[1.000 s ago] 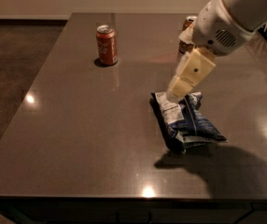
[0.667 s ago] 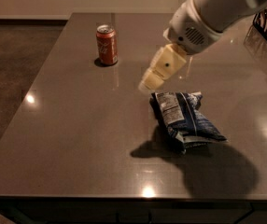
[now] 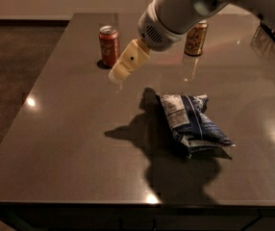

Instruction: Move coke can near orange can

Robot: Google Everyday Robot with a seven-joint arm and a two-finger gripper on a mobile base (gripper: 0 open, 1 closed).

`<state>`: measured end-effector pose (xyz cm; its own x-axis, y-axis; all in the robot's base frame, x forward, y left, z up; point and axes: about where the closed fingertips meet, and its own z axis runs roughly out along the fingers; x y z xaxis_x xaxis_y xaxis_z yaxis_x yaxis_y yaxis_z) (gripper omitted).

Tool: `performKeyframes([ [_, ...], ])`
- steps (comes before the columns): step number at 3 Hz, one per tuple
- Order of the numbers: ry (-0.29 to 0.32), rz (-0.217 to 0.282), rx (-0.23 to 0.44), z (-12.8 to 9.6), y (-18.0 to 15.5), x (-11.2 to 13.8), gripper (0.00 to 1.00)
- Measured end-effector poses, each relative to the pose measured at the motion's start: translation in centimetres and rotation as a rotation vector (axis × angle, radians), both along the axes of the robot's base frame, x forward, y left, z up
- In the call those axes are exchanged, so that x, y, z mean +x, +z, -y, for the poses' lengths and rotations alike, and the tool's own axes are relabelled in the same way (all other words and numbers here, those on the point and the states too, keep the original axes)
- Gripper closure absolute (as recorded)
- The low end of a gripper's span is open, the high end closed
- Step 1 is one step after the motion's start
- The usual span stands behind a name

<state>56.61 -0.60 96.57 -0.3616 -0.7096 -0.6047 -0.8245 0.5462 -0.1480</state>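
Observation:
The coke can (image 3: 109, 45), red with white script and a silver top, stands upright at the far left of the dark table (image 3: 70, 143). The orange can (image 3: 195, 38), amber with dark lettering, stands upright at the far middle, partly behind my arm. My gripper (image 3: 118, 74) hangs above the table just right of and in front of the coke can, not touching it. It holds nothing that I can see.
A blue and white chip bag (image 3: 191, 124) lies on the table to the right of the middle. A dark wire rack (image 3: 274, 32) sits at the far right edge. The table's left edge drops to a brown carpeted floor (image 3: 7, 81).
My arm and gripper have swung left across the table, from above the chip bag toward the coke can. The orange can, hidden by the arm before, now shows.

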Motion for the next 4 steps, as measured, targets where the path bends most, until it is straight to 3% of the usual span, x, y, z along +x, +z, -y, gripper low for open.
performKeyframes([
  [2,-0.192,0.041,-0.029,-1.9,-1.2,5.0,0.0],
  [3,-0.192,0.041,-0.029,-1.9,-1.2,5.0,0.0],
  [4,-0.229,0.045,-0.021,-2.8,-1.6,6.0,0.0],
])
